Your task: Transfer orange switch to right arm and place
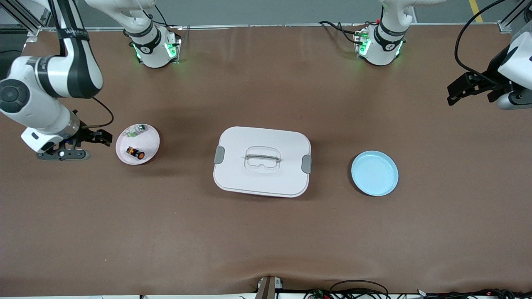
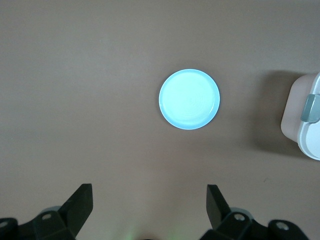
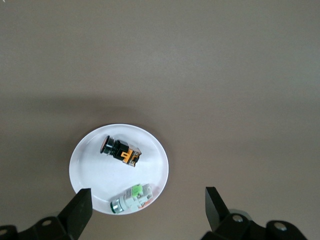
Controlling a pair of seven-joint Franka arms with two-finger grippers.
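Brown counter (image 1: 266,232), both claws spread wide: right claw (image 1: 93,137) hovers mid-left beside the white dish (image 1: 153,141) holding the switch (image 1: 135,153), left claw (image 1: 467,88) upper right; tiny switch could roll off pinch.

- The left arm (image 1: 513,72) is cut off by the front view's edge.
- In the left wrist view, only a corner of the white lidded box (image 2: 306,116) is seen.
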